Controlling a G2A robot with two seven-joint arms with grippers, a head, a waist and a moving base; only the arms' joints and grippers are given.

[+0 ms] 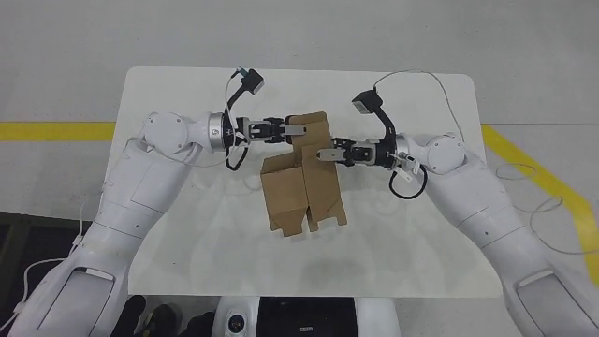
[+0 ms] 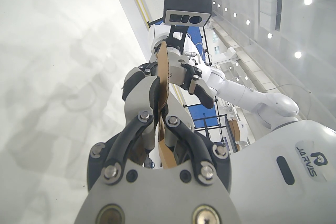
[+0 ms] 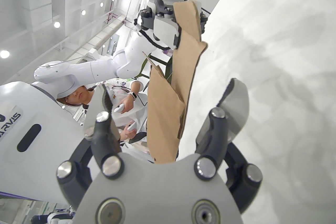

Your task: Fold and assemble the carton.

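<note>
The carton is matt brown cardboard; the table is smooth, white, slightly glossy.

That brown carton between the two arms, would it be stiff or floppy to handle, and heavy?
Likely stiff in its panels: the carton shows flat faces while held aloft. Probably hinges loosely at the creases, since its sections sit at angles. Likely light: the left gripper pinching one edge seems to carry it, the right gripper being open.

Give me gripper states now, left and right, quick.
Left gripper: closed, holding the carton by an edge.
Right gripper: open, jaws either side of the carton, not gripping it.
</note>
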